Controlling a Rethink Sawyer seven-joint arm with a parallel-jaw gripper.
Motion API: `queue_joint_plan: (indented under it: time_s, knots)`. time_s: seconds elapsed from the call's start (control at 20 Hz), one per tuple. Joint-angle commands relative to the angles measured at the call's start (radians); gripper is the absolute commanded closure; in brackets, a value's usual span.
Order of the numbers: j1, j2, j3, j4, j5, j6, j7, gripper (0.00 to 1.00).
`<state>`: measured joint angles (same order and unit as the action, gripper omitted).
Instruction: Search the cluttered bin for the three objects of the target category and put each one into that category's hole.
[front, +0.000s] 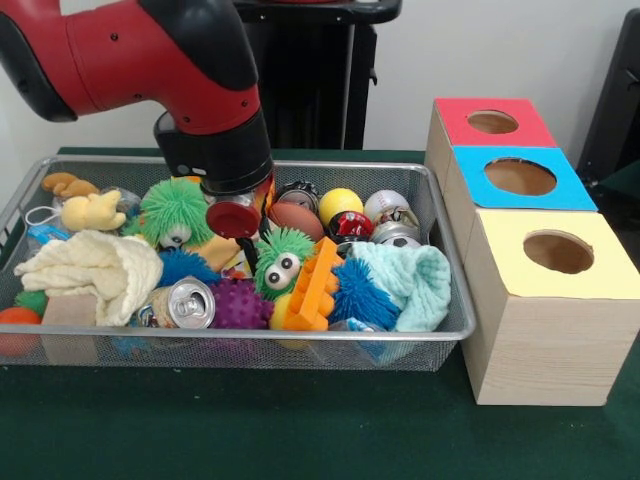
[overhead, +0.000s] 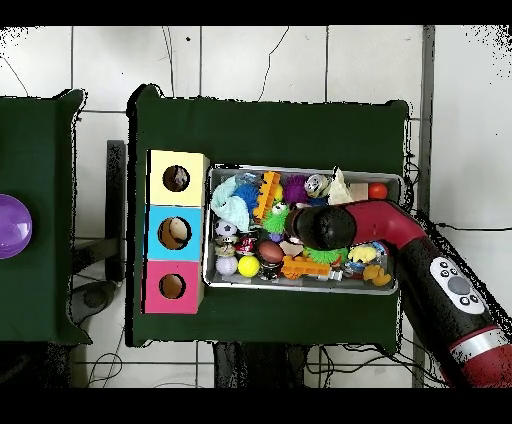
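Observation:
My gripper (front: 236, 205) hangs low over the middle of the wire bin (front: 455, 300), hidden under the black wrist. The red round part right at the gripper is my own wrist; whether anything is held I cannot tell. Around it lie a green fuzzy toy (front: 175, 210), a green fuzzy toy with eyes (front: 283, 260), a brown football (front: 297, 218) and a yellow ball (front: 340, 204). A silver can (front: 190, 303) lies at the front. In the overhead view the arm's end (overhead: 318, 226) covers the bin's (overhead: 300, 288) centre.
Three wooden boxes with holes stand beside the bin: red (front: 492, 122), blue (front: 520, 177), yellow (front: 558, 252). The bin also holds a cream cloth (front: 95, 270), teal cloth (front: 410, 285), orange brick (front: 315, 285), purple spiky ball (front: 240, 303) and baseball (front: 385, 205).

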<state>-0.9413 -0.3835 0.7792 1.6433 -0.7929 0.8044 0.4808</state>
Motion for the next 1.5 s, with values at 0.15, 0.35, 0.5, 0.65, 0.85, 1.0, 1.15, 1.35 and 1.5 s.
queue_joint_plan:
  time_s: [0.15,0.35,0.5,0.65,0.85,1.0,1.15,1.35,1.5]
  knots:
    - [0.063,-0.026,-0.144,-0.085,-0.116,0.026,0.0,0.0]
    - [0.085,-0.034,-0.173,-0.107,-0.12,0.028,-0.006,0.0]
    - [0.098,-0.046,-0.193,-0.121,-0.116,0.033,-0.008,0.0]
    - [0.104,-0.052,-0.203,-0.134,-0.111,0.031,-0.018,0.0]
    - [0.113,-0.051,-0.217,-0.156,-0.104,0.035,-0.028,0.0]
    - [0.105,-0.048,-0.224,-0.163,-0.099,0.033,-0.046,0.0]
    - [0.094,-0.045,-0.224,-0.166,-0.092,0.035,-0.075,0.0]
    - [0.075,-0.043,-0.209,-0.157,-0.07,0.048,-0.117,1.0]
    - [0.071,-0.072,-0.217,-0.131,-0.055,0.073,-0.107,1.0]
